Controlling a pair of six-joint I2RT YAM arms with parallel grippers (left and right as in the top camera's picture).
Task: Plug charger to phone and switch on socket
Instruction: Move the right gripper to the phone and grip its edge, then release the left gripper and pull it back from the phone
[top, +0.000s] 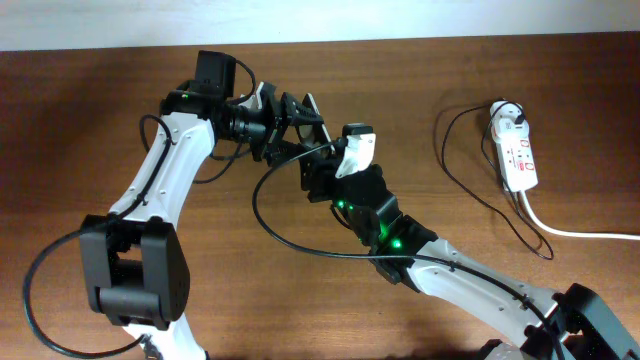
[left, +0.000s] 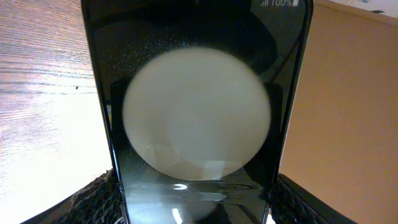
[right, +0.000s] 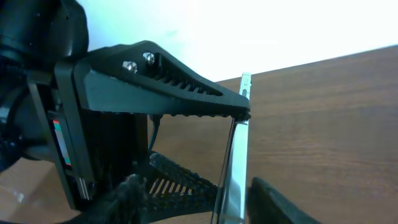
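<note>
The black phone (left: 196, 118) fills the left wrist view, a pale round reflection on its screen. My left gripper (left: 196, 214) is shut on its near end and holds it up off the table. From the right wrist I see the phone edge-on (right: 239, 155) between the left gripper's black fingers. My right gripper (right: 205, 199) is open, its fingers either side of that edge. A thin black line runs alongside the edge. From overhead both grippers meet (top: 310, 150) at upper centre and partly hide the phone. The charger's white adapter (top: 505, 113) sits in the socket (top: 518, 155). Its black cable (top: 445, 165) trails left.
The socket's thick white cord (top: 580, 232) runs off the right edge. A black cable loop (top: 262, 215) lies on the wooden table (top: 80, 120) right of the grippers. The right arm (top: 450, 275) crosses the lower right.
</note>
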